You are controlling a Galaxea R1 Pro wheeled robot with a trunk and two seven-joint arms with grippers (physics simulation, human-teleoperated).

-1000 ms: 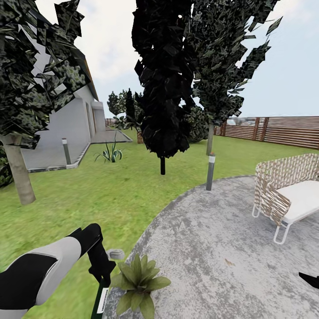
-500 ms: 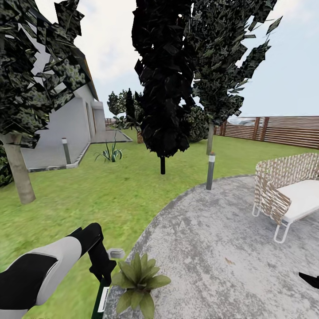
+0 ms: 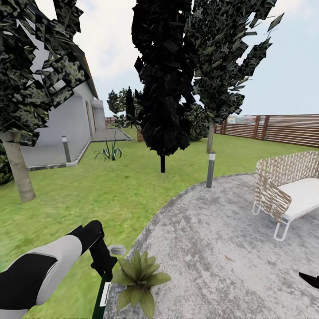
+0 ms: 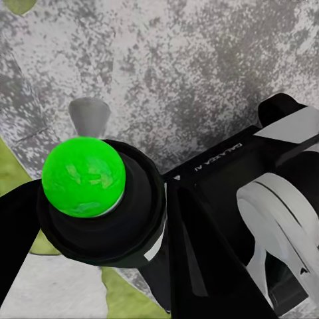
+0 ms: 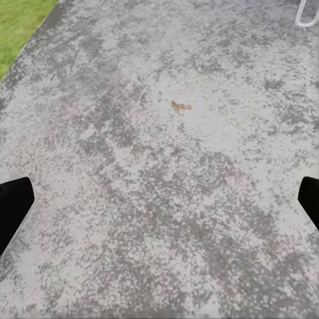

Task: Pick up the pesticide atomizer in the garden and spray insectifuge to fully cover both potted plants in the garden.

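Observation:
My left gripper is shut on the pesticide atomizer, a slim dark green bottle with a white label band that hangs down from the fingers at the patio's edge. The left wrist view looks down on the atomizer's bright green round top in its black collar. One potted plant, a low rosette of olive-green leaves, sits on the paving just right of the bottle, close but apart. My right gripper hovers open over bare paving, and its dark tip shows at the head view's lower right.
The grey round patio borders green lawn. The atomizer's small grey nozzle is by the plant. A bollard lamp and trees stand ahead, a wicker sofa at right, a fence behind, and a house at left.
The whole picture has shifted up slightly, so the camera moved a little. My left gripper still holds the atomizer beside the plant. The right gripper has not moved.

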